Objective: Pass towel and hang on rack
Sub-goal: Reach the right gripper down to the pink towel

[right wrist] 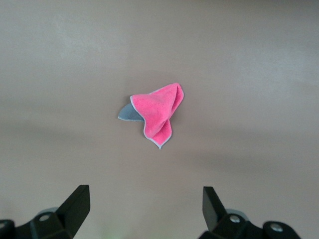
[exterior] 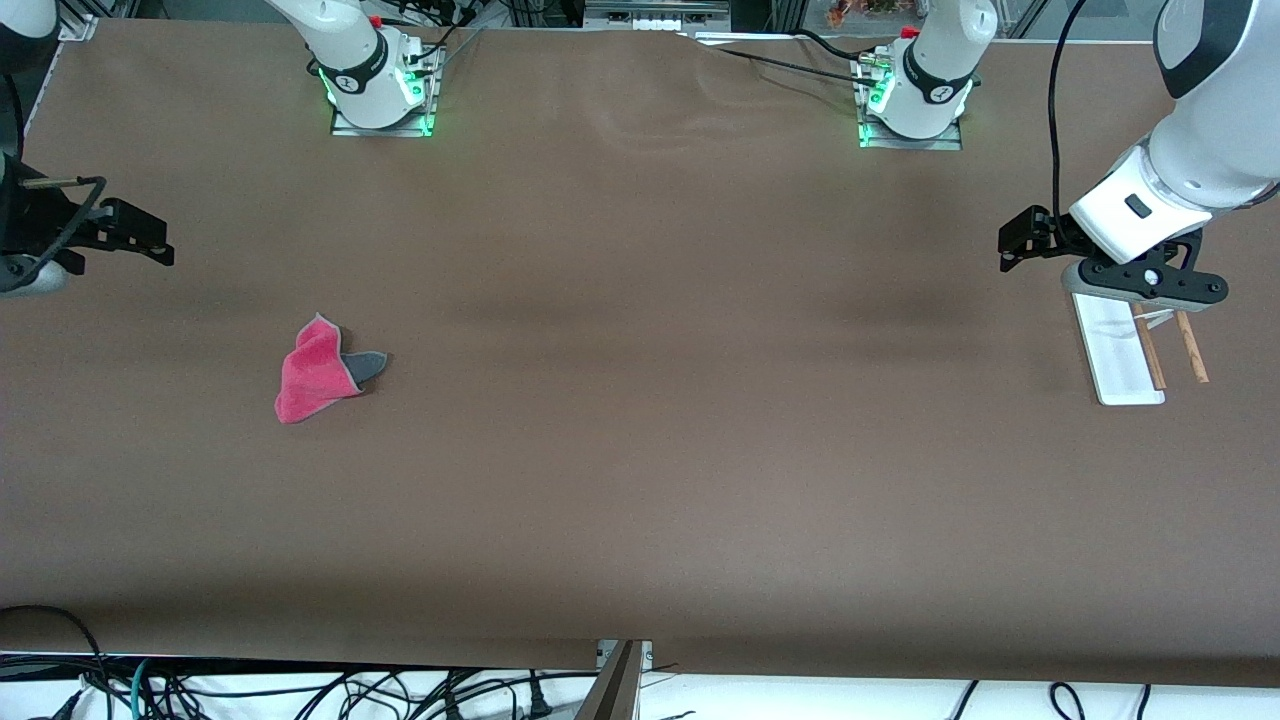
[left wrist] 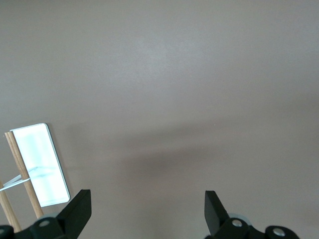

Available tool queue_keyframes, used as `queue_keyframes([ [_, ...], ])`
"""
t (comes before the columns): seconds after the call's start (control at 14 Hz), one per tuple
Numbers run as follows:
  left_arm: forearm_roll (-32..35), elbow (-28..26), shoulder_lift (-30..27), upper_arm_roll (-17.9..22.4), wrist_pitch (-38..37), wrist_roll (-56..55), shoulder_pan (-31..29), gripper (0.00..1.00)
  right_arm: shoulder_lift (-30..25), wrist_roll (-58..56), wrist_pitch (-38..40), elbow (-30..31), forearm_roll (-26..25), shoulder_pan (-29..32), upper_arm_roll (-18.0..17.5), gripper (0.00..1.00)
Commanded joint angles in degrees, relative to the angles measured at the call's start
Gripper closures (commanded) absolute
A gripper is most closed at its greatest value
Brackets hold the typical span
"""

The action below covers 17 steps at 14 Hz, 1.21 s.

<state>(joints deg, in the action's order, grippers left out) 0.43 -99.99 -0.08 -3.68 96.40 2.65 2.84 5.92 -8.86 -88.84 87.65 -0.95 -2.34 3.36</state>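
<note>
On table, crumpled pink-grey towel [exterior: 322, 372]

The towel [right wrist: 155, 114] is observed lying crumpled on the brown table [right wrist: 259, 64], folded over on itself. Its pink-red face is turned up, edged with a pale grey hem, and a small dark grey corner is exposed at one side. The right gripper [right wrist: 144, 211] is held above the table with its two black fingers [right wrist: 77, 201] spread wide apart, nothing being held between them. The towel is seen well apart from the fingers, untouched.
</note>
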Motion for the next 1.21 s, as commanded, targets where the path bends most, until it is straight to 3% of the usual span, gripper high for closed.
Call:
queue_keyframes([
  [0.0, 0.1, 1.3, 0.5, -0.2, -1.2, -0.8, -0.4, 0.00, 1.5, -0.2, -0.1, -1.0, -0.2, 0.1, -0.5, 0.00],
  [0.36, 0.0, 1.2, 0.5, -0.2, -1.2, -0.8, -0.6, 0.00, 5.1, 0.1, -0.7, -0.8, -0.4, -0.8, -0.5, 0.00],
  [1.14, 0.0, 1.2, 0.5, -0.2, -1.2, -0.8, -0.6, 0.00, 19.4, -0.1, -13.8, -0.7, -1.9, -5.1, -0.5, 0.00],
])
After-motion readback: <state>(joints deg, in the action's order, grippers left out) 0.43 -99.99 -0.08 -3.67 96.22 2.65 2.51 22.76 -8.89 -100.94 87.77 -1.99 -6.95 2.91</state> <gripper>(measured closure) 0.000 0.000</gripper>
